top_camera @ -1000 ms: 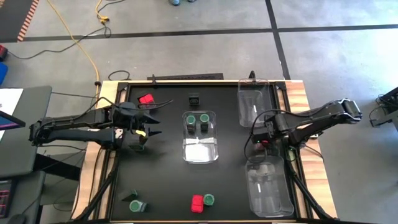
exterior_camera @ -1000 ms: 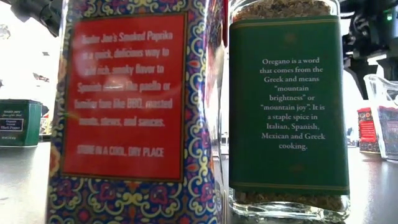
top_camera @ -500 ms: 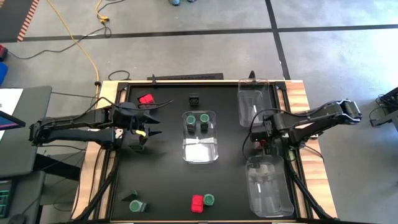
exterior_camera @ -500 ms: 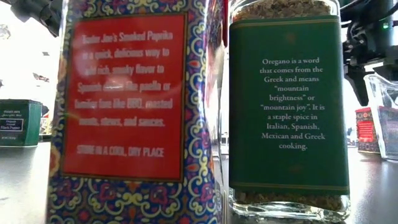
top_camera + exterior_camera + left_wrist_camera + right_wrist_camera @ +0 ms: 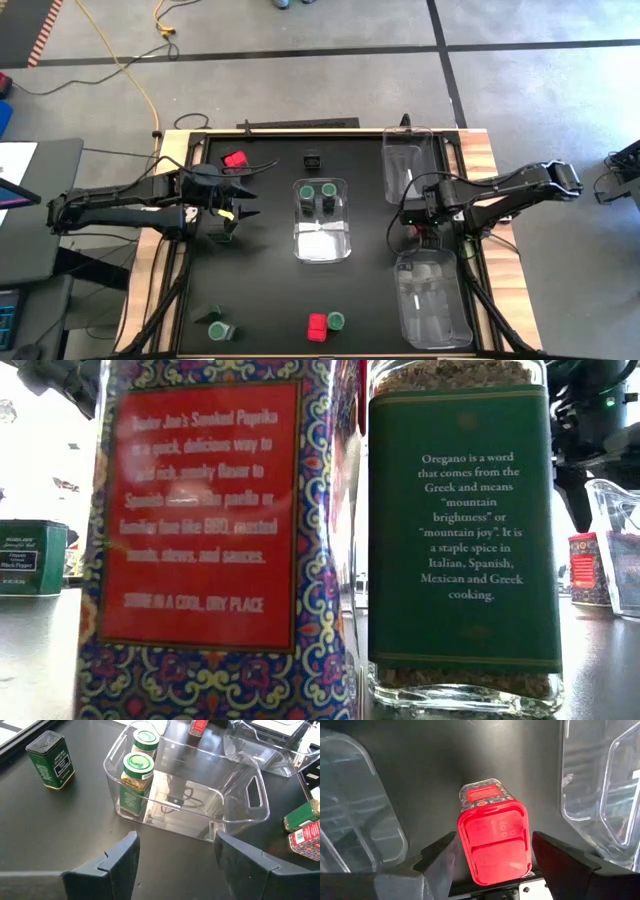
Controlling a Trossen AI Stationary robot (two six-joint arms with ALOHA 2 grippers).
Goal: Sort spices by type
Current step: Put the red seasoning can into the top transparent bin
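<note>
Black matting covers the table [image 5: 270,290] in the high view, where a clear middle bin [image 5: 322,220] is seen at the centre with two green-topped jars [image 5: 318,190] stood in its twelve-o'clock end. A red box [image 5: 235,160] lies toward ten o'clock, a dark tin [image 5: 312,158] at twelve o'clock just beyond the bin, a red box and green jar [image 5: 326,324] at six o'clock, and a dark-green container [image 5: 217,329] toward seven o'clock. The left gripper [image 5: 243,200] is held at nine o'clock with its fingers spread and nothing between them; the right gripper [image 5: 420,225] is placed at three o'clock, between two clear bins [image 5: 410,160] at that edge. In the low view, a paprika tin [image 5: 215,540] and an oregano jar [image 5: 458,530] are seen touching and fill the foreground, a small green tin [image 5: 32,557] stands at nine o'clock, and another red tin [image 5: 585,568] at three o'clock. In the left wrist view, the left fingers [image 5: 122,865] are held apart before the bin [image 5: 240,815] and its two jars [image 5: 136,782]. In the right wrist view, a red-lidded tin [image 5: 492,840] is seen between the right fingers [image 5: 437,857], which are set apart at its sides; contact cannot be told.
</note>
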